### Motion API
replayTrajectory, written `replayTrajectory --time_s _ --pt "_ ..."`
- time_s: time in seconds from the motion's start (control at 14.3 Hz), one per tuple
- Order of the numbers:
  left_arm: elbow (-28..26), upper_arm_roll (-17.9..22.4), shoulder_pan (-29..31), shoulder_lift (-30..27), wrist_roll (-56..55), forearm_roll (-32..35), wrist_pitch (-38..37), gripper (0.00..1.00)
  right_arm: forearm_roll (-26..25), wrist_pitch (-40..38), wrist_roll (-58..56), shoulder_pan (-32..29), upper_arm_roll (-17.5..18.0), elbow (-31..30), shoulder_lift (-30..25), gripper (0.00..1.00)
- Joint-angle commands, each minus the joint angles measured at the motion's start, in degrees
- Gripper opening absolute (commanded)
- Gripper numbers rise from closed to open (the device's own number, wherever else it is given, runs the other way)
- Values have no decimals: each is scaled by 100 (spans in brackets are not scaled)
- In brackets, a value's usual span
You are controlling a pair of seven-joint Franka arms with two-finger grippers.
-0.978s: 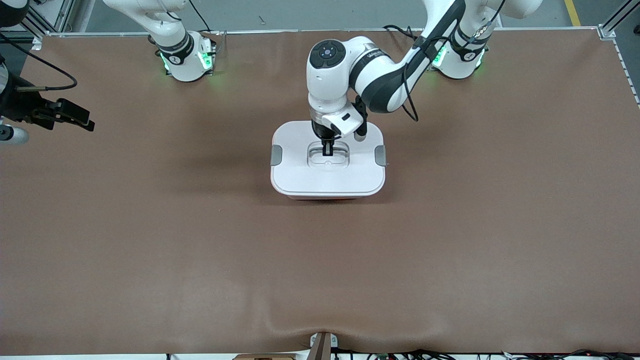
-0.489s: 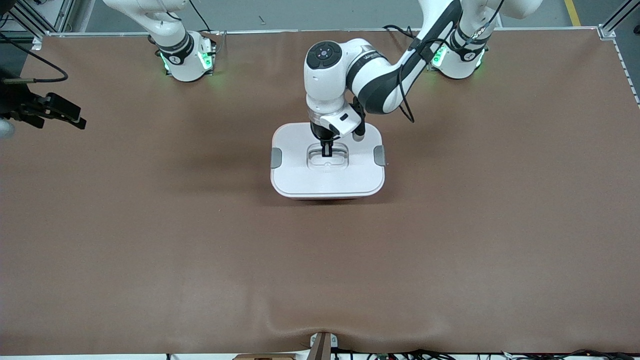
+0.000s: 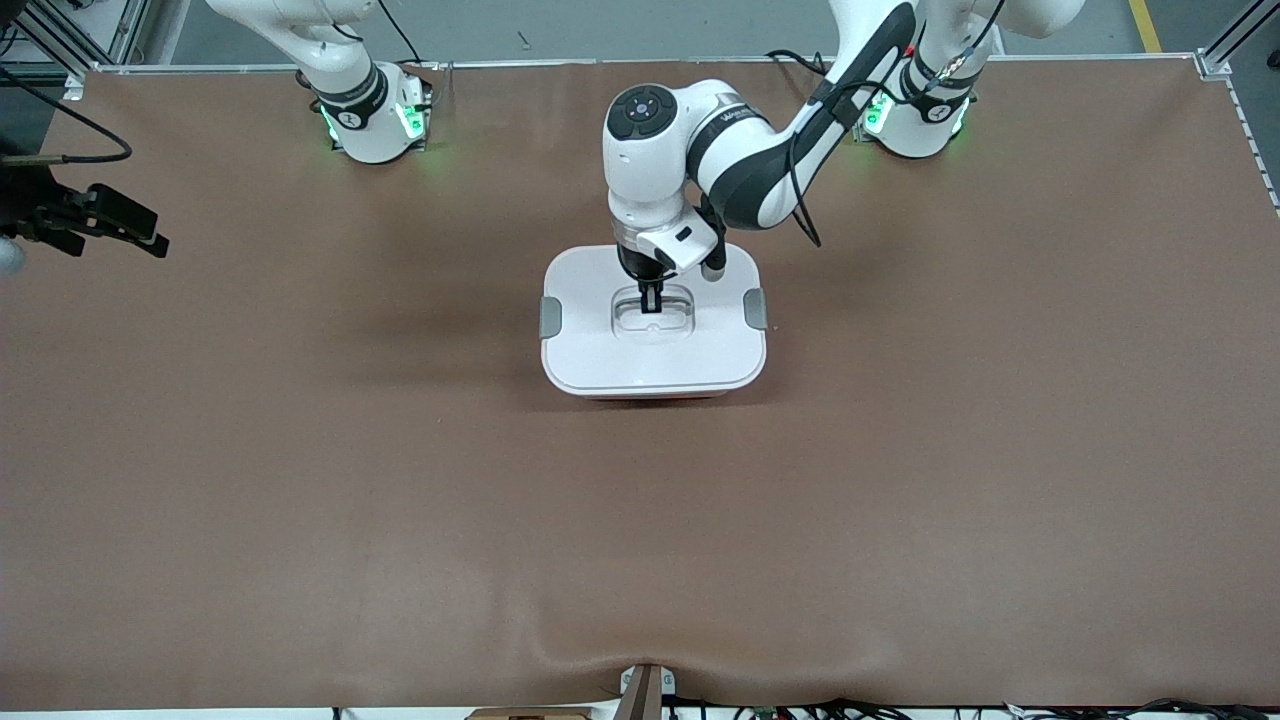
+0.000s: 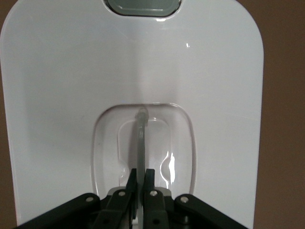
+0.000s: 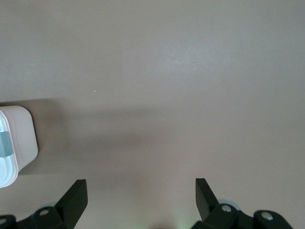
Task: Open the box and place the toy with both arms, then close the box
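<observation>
Left gripper (image 3: 651, 298) clamped on lid handle (image 4: 141, 138) mid-frame, likely to seat lid (image 3: 655, 330); right gripper (image 3: 125, 232) parked upper left, jaws apart.

Box (image 3: 655, 355): white lid, grey side clips (image 3: 550, 317), clear handle (image 4: 142, 138). Table (image 3: 900, 480): plain brown. Arms (image 3: 745, 165): white, black bands.

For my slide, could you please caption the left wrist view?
Left gripper shut on the handle of the box lid.

Pale pink box (image 3: 655, 335), white lid on, sits mid-table.
</observation>
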Motion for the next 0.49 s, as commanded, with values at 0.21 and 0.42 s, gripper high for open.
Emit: replayTrajectory --time_s 0.21,0.42 --pt "278 13 -99 214 -405 178 -3 0 -96 -65 -30 -80 72 92 -2 100" --pt "226 13 -107 205 -422 178 -11 0 -78 -126 -39 -107 63 75 -2 100"
